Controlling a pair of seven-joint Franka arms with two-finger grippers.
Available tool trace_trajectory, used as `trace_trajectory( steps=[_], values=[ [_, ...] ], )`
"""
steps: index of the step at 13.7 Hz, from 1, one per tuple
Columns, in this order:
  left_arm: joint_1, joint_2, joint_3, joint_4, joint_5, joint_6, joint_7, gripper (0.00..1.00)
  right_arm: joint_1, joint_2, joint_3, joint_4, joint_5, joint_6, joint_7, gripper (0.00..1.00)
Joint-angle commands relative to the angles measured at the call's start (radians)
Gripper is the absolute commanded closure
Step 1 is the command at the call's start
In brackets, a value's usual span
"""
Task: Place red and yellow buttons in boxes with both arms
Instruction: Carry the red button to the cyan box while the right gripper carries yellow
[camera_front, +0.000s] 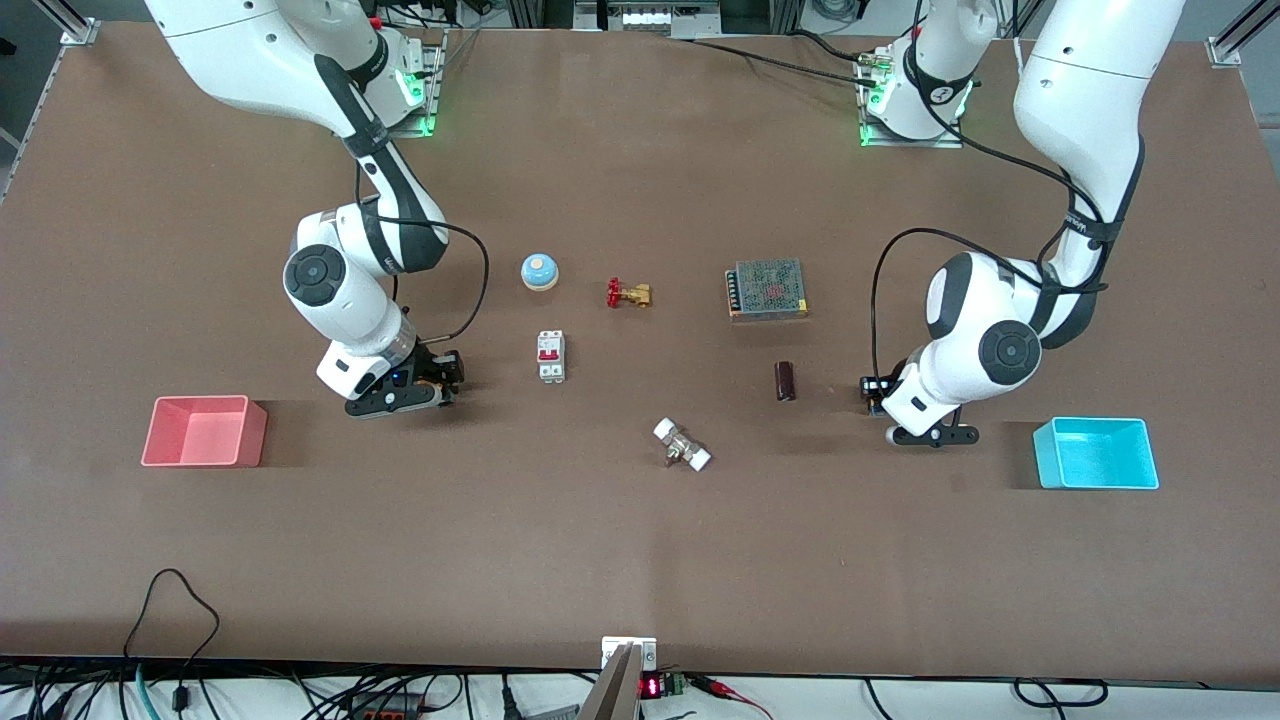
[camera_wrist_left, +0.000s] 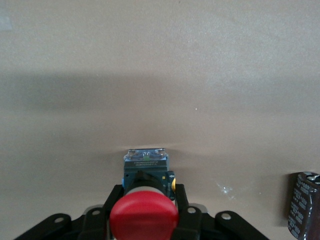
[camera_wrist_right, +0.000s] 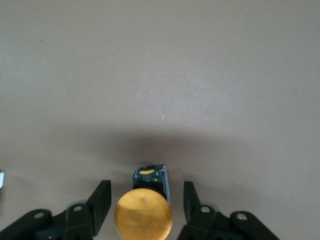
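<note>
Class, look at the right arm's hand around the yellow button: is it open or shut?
Open. The right hand has its fingers standing apart from the yellow button, with table visible between them.

The brown table (camera_front: 640, 560) carries pink box (camera_front: 204, 432), cyan box (camera_front: 1096, 454), and perhaps a capacitor (camera_front: 785, 381).

In the front view both buttons are hidden under the arms; the capacitor (camera_wrist_left: 304, 207) is cut off.

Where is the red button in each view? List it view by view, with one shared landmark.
Front view: hidden under the left hand, beside the cyan box.
Left wrist view: red button at bottom centre, gripped by that hand.
Right wrist view: not in it; the right hand is open around the yellow button.
Shared landmark: dark cylinder.
</note>
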Motion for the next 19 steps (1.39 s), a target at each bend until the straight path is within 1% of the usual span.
trace_trajectory(
  steps=[1,4,6,8,10,12,14,15,18,19],
  values=[
    [-0.006,0.01,0.008,0.024,-0.004,-0.003,0.009,0.59,0.003,0.004,-0.001,0.007,-0.008,0.005,-0.014,0.52],
    [-0.004,-0.01,0.011,0.025,0.004,-0.01,0.009,0.63,0.003,0.004,-0.001,0.007,-0.008,0.005,-0.014,0.66],
    [-0.001,-0.066,0.028,0.024,0.005,-0.029,0.038,0.64,0.003,0.001,-0.001,0.007,-0.008,0.002,-0.015,0.71],
    [0.021,-0.123,0.036,0.024,0.005,-0.089,0.043,0.64,0.001,-0.03,-0.003,0.015,-0.008,-0.009,-0.043,0.72],
    [0.078,-0.183,0.037,0.025,0.005,-0.156,0.067,0.64,-0.015,-0.118,-0.01,0.021,-0.008,-0.133,-0.105,0.72],
    [0.156,-0.217,0.037,0.031,0.005,-0.207,0.072,0.64,-0.092,-0.223,-0.012,0.021,-0.01,-0.259,-0.211,0.72],
    [0.215,-0.212,0.037,0.069,0.007,-0.255,0.079,0.64,-0.202,-0.284,-0.012,0.024,-0.011,-0.325,-0.387,0.72],
    [0.244,-0.206,0.037,0.086,0.007,-0.263,0.104,0.64,-0.27,-0.294,-0.01,0.031,-0.013,-0.339,-0.514,0.72],
    [0.311,-0.137,0.039,0.18,0.007,-0.263,0.188,0.65,-0.396,-0.28,-0.009,0.048,-0.008,-0.339,-0.813,0.72],
    [0.322,-0.122,0.039,0.204,0.008,-0.263,0.21,0.65,-0.419,-0.266,-0.009,0.05,-0.005,-0.336,-0.904,0.72]
  ],
)
